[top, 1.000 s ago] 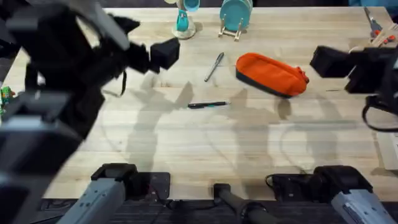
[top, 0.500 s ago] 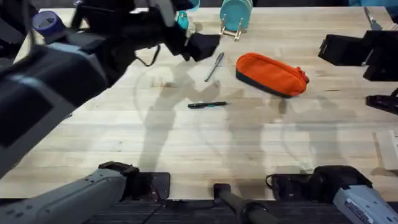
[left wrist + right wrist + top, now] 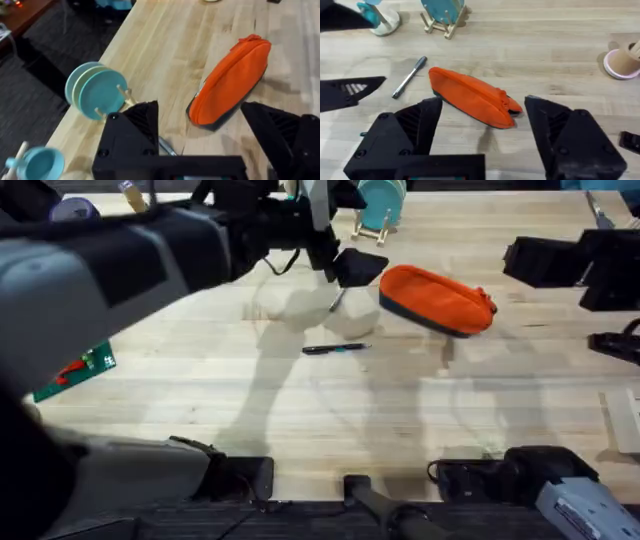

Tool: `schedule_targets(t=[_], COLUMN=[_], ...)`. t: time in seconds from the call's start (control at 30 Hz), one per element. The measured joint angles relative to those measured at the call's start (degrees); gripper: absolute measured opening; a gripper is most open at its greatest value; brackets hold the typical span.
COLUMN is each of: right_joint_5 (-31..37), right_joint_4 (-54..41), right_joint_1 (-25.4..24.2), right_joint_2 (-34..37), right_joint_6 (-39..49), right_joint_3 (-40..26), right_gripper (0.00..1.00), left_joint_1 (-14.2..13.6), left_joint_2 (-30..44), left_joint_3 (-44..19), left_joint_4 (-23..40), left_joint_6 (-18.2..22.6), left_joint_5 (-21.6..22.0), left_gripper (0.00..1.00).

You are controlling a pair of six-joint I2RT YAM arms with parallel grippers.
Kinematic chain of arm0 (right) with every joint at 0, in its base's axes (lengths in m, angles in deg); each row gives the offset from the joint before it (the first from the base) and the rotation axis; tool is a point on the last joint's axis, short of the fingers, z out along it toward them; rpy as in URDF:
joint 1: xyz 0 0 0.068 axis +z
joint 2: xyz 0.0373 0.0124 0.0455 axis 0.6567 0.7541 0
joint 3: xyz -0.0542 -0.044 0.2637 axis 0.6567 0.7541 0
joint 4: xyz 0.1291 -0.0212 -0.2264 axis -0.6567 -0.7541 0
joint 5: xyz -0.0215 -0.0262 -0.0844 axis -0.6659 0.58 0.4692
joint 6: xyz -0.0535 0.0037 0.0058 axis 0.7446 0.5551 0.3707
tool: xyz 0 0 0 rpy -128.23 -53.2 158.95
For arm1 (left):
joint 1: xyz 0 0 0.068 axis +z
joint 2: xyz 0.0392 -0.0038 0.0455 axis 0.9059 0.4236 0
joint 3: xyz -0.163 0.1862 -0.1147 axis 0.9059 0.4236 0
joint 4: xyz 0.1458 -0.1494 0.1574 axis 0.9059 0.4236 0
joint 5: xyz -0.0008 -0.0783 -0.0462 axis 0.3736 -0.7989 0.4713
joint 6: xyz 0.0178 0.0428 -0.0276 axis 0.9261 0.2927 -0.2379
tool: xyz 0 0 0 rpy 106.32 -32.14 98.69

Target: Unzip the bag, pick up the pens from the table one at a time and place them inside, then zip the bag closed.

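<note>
Bag, overhead: the orange bag (image 3: pixel 437 298) lies on the table (image 3: pixel 300 420) toward the far side, right of middle, with its zipper shut as far as I can see, so I judge I am at the first step, the unzipping.
Left gripper, overhead: my left gripper (image 3: pixel 350 265) hangs just beside the bag's left end, over the silver-grey pen (image 3: pixel 337 299); this view does not tell me how wide it stands.
Right gripper, overhead: my right gripper (image 3: pixel 535 260) waits off the bag's right end, apart from it.
Pens, overhead: the black pen (image 3: pixel 335 349) lies nearer me than the bag, flat on the wood, untouched; both are slim, hard rods.
Left wrist: my left fingers (image 3: pixel 142 120) stand spread and released, empty, with the bag's near end between and beyond them; soft woven cloth, a rounded oblong hull, dark underside at the seam.
Rack, left wrist: teal plates (image 3: pixel 97 95) stand in a pale wooden rack by the table's edge, clear of my work.
Right wrist: my right fingers (image 3: pixel 420 117) are also wide apart and holding nothing, with the bag lying slantwise between them; the zipper pull seems to sit at the puckered end (image 3: pixel 506 102).
Next move: I judge one gripper must pin the limp cloth while the other pinches the small pull and draws it along the ridge; the fabric will likely bunch unless it is held.
</note>
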Motion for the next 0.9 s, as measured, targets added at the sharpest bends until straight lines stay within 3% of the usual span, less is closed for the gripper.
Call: schedule_targets(t=[0.37,0.9], right_joint_5=[-0.4,-0.4], right_joint_4=[0.0,-0.1], right_joint_1=[0.0,0.0], right_joint_2=[0.0,0.0], right_joint_6=[0.0,0.0], right_joint_3=[0.0,0.0], right_gripper=[0.995,0.996], left_joint_1=[-3.4,-3.7], left_joint_2=[10.5,12.0], left_joint_3=[-5.8,-5.8], left_joint_4=[-0.9,-1.4], left_joint_6=[1.3,1.7], left_joint_5=[-6.6,-6.9], left_gripper=[0.993,0.993])
